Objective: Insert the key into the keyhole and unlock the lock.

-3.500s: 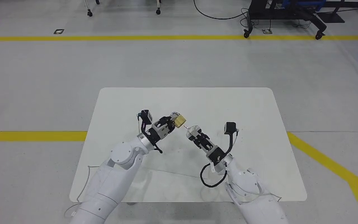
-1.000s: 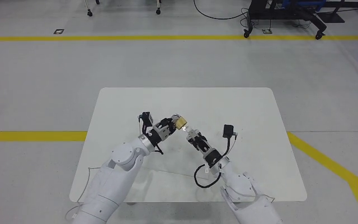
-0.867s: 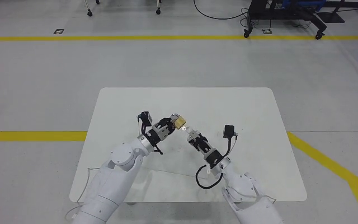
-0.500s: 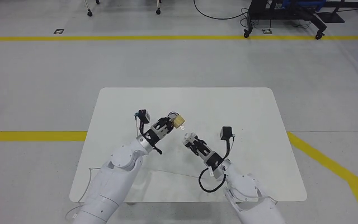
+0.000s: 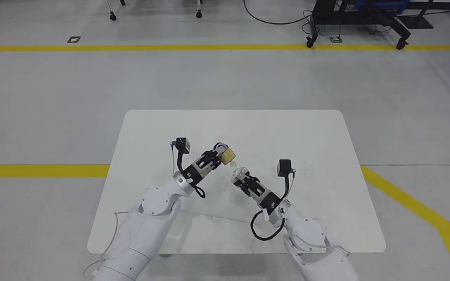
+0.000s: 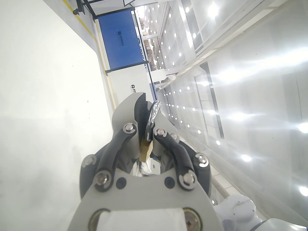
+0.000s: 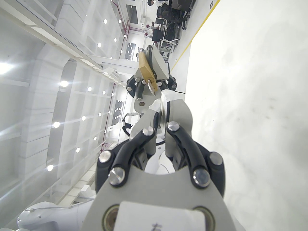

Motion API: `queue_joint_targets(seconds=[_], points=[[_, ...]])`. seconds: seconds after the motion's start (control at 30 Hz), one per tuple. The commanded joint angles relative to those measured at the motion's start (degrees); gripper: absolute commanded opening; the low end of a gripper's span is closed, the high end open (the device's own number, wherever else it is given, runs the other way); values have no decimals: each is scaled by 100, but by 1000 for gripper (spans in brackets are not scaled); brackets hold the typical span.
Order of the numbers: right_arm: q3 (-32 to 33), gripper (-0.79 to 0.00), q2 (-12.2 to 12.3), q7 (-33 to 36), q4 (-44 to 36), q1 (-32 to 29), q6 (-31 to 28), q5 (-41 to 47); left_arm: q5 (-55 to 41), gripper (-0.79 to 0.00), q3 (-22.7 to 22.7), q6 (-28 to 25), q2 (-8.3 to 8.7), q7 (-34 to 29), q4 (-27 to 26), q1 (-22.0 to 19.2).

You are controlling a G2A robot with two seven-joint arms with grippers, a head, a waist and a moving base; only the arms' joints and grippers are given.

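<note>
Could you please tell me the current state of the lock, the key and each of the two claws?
lock: held up off the table, with the key in its keyhole; whether it is unlocked cannot be told.
key: stuck in the lock's keyhole, head sticking out.
left claw: shut on the lock.
right claw: apart from the lock, over the table.
</note>
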Motion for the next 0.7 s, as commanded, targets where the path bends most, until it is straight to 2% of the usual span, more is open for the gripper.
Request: queue_joint_targets(seconds=[0.0,0.33,0.67], points=[[-5,-785,-2,-19,-6,-3,16,-30,137,-785,11,-40,2,29,-2,-9],[-40,-785,-17,-77,-5,0,82,-83,654,-785,36,-169,17,173,-150,42],[-50,-785,-28,-96,3,13,100,-117,904,-785,74,-83,36,15,-204,63]])
